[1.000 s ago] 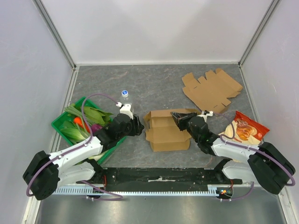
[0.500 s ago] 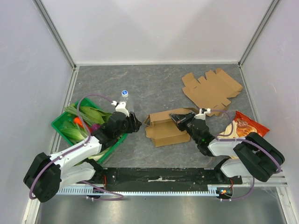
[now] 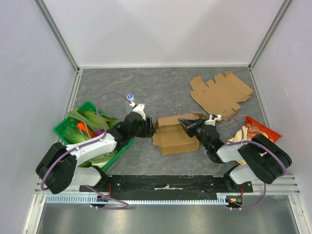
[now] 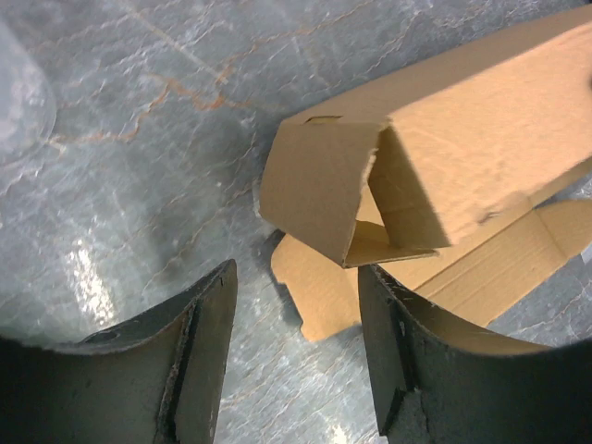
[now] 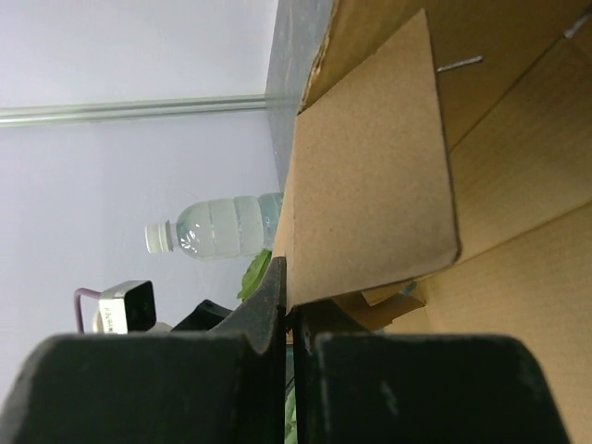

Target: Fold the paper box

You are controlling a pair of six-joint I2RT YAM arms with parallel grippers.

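Observation:
The half-folded brown paper box (image 3: 174,135) lies in the middle of the table. My right gripper (image 3: 186,123) is shut on the box's back flap, pinching its edge between the fingers. My left gripper (image 3: 148,127) is open at the box's left end, its fingers (image 4: 208,342) just short of a raised end flap (image 4: 314,190) and a flat tab lying on the table. A second, unfolded box blank (image 3: 220,93) lies flat at the back right.
A green basket (image 3: 66,124) of vegetables stands at the left, under my left arm. A small water bottle (image 3: 130,99) stands behind my left gripper. A chip bag (image 3: 254,134) lies at the right. The walls close in on three sides.
My left gripper has moved right, up to the box's left end. My right gripper has stayed shut on the flap; the box has shifted slightly.

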